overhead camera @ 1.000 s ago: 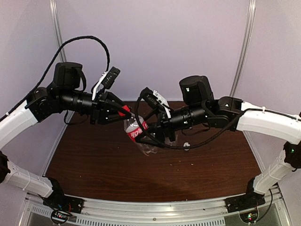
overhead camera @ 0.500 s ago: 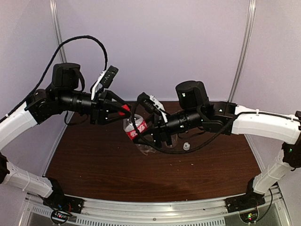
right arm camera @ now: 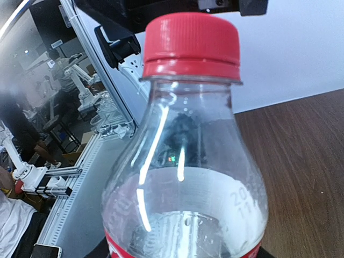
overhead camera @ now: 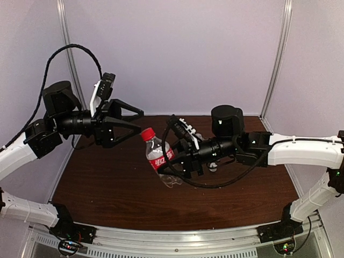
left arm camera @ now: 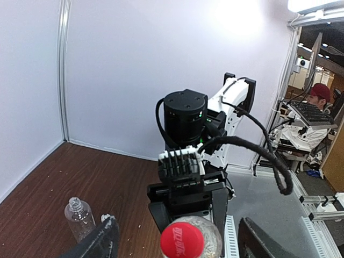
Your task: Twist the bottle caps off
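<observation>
Sitting squarely on the small bottle, the red cap is not off yet; whether it has been loosened cannot be told. That bottle hangs tilted at the centre of the top view, above the table, its body clamped in the right gripper. Just to the upper left of the cap, the left gripper is spread wide, touching nothing. At the lower left of the left wrist view, the taller bottle stands bare-necked, so that half looks done.

Glossy clear plastic bottle, ribbed red cap, wood-grain table.
</observation>
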You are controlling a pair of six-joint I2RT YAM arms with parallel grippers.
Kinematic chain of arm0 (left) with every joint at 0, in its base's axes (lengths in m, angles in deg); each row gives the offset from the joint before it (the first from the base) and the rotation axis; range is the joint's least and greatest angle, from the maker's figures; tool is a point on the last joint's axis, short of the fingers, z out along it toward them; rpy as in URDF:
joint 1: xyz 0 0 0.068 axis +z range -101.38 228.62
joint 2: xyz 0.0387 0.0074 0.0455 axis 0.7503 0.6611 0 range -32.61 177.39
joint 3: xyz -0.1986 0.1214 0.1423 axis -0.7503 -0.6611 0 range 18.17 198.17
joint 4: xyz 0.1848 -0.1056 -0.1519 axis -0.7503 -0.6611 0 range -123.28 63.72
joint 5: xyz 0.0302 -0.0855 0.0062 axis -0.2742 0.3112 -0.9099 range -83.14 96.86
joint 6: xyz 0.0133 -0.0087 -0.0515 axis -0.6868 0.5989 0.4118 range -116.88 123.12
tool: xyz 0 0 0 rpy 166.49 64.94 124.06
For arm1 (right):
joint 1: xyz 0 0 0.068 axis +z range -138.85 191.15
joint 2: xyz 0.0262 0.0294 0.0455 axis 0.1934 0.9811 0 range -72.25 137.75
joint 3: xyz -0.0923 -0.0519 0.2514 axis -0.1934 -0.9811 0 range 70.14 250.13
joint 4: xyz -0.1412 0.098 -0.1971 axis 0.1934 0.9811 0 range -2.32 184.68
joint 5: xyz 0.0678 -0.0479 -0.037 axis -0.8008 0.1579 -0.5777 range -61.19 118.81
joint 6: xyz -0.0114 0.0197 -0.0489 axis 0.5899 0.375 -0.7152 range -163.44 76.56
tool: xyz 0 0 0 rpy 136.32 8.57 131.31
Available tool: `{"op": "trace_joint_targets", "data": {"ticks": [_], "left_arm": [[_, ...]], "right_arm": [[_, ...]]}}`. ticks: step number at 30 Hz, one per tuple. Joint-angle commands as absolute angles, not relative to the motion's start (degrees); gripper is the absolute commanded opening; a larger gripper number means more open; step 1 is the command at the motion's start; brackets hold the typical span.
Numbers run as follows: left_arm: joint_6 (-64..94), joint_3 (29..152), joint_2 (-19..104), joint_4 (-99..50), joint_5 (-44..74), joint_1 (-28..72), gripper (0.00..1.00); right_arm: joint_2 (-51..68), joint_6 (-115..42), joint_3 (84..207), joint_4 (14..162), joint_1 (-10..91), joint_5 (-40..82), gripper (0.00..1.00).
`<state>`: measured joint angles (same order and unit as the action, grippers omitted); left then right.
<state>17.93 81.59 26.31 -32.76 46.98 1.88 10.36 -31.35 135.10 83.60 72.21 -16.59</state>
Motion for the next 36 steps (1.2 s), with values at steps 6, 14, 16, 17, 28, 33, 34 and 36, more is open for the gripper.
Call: {"op": "trace_joint_targets", "data": {"ticks": [6, 14, 16, 17, 28, 33, 34, 36], "left_arm": [[27.0, 80.1, 30.3, -17.0, 54.7, 1.5, 0.62], [30.6, 78.0, 31.4, -12.2, 56.6, 1.5, 0.57], [31.1, 77.7, 31.5, -11.8, 56.8, 1.5, 0.55], [31.1, 77.6, 31.5, -11.9, 56.7, 1.5, 0.54], [31.7, 77.8, 32.9, -12.2, 57.0, 1.2, 0.37], [31.6, 77.9, 33.1, -12.2, 56.9, 0.7, 0.34], [31.6, 77.9, 33.1, -12.3, 56.8, 0.8, 0.31], [31.6, 77.9, 33.0, -12.5, 56.6, 0.7, 0.25]], "right_arm": [[8.4, -28.0, 134.4, 74.1, 72.5, -22.2, 0.37], [8.7, -28.5, 135.0, 74.7, 72.4, -21.7, 0.36], [8.7, -28.5, 135.2, 74.8, 72.4, -21.6, 0.36], [8.8, -28.5, 135.2, 74.8, 72.4, -21.6, 0.36], [8.5, -29.5, 135.9, 76.6, 72.3, -19.7, 0.34], [8.5, -29.9, 136.3, 77.3, 72.3, -19.0, 0.33], [8.5, -30.0, 136.3, 77.4, 72.3, -18.9, 0.33], [8.4, -30.2, 136.2, 77.7, 72.3, -18.3, 0.33]]}}
